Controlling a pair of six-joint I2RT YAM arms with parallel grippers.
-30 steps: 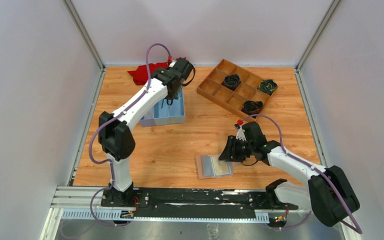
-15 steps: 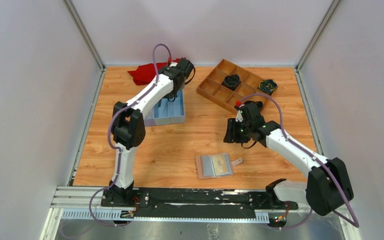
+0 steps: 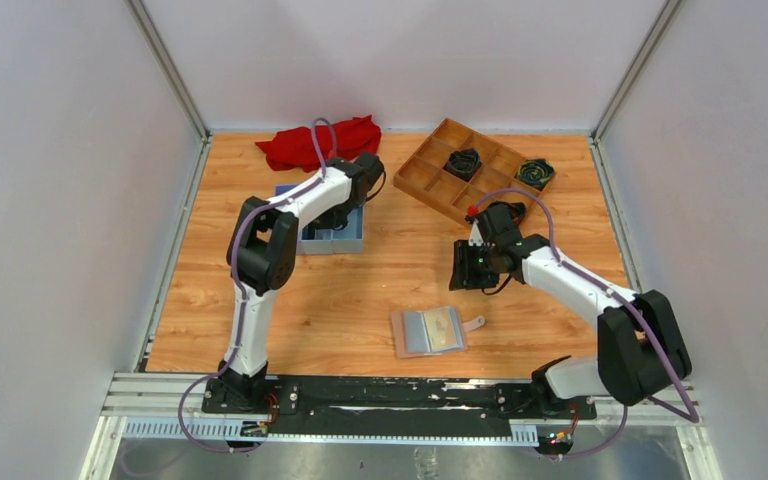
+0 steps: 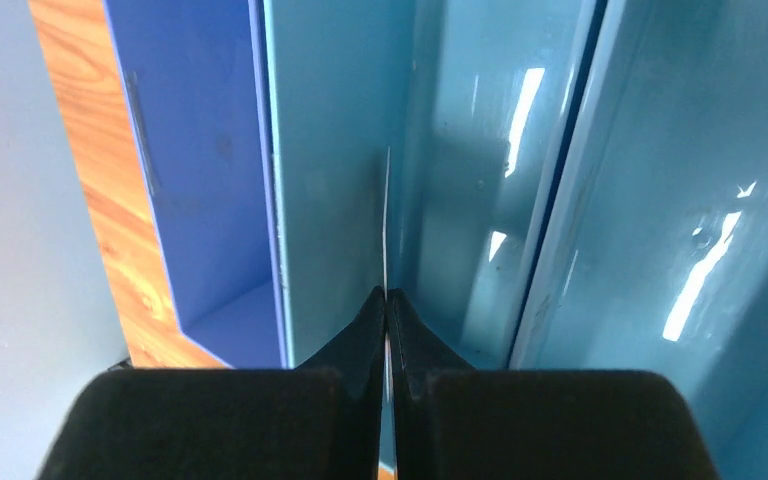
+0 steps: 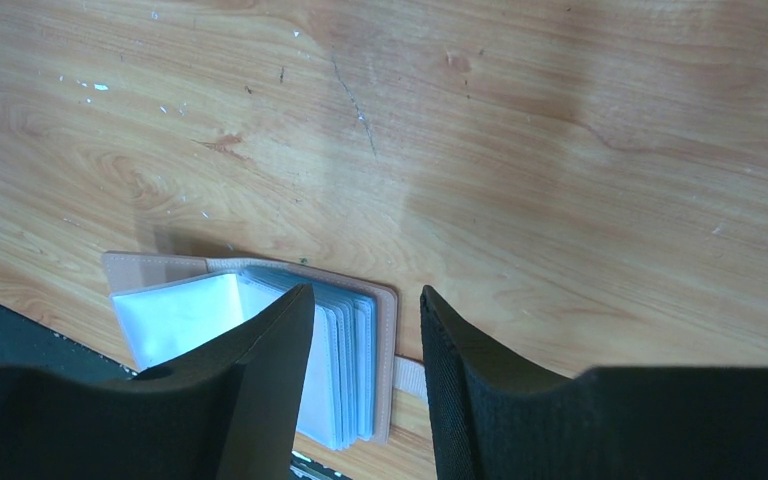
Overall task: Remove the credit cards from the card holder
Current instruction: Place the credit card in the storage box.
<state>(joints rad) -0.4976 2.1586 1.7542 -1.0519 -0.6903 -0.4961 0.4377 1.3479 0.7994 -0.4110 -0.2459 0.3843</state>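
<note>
Now my left jaws are pinched flat on a thin pale credit card (image 4: 387,220), seen edge-on, over the glossy blue plastic tray (image 4: 210,180). My right jaws have lifted off, gaping and empty, above the tan-pink bifold card holder (image 5: 260,300). It lies open on the wood-grain counter (image 5: 560,150), clear sleeves fanned. More extractions likely remain.

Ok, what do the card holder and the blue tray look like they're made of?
Card holder: the tan-pink cover looks like matte faux leather, though fabric is possible; inside is a stack of clear, slightly milky plastic sleeves. Blue tray: probably hard moulded plastic, glossy, judging by bright streaks of reflected light on its walls.
</note>
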